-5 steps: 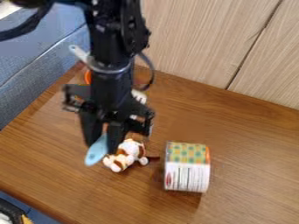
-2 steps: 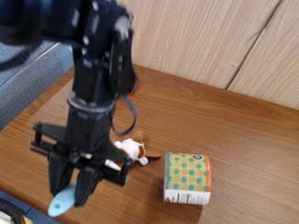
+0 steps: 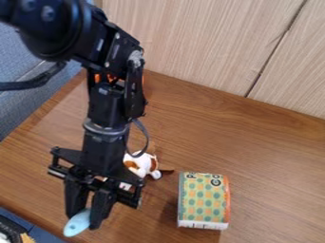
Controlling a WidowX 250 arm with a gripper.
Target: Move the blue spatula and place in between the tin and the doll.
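The black gripper [image 3: 84, 218] hangs at the near left of the table, shut on the blue spatula [image 3: 77, 225]. The spatula's light blue rounded end sticks out below the fingertips; the rest is hidden by the gripper. Behind and to the right of the gripper lies the doll [image 3: 146, 167], a small white and brown plush partly covered by the arm. Farther right, the tin [image 3: 204, 199] rests on its side, with a green and orange dotted label and a white strip low down. A gap of wood separates doll and tin.
Something orange [image 3: 98, 77] shows behind the arm at the table's far left. A pale wood panel [image 3: 209, 42] borders the back of the brown table [image 3: 273, 156]. Blue fabric [image 3: 22, 61] stands beyond the left edge, and a dark item [image 3: 9, 229] is in the lower left corner.
The gripper has moved left and toward the near edge with the spatula, then slightly back right. The tin has rolled a little toward the near side, its label turning.
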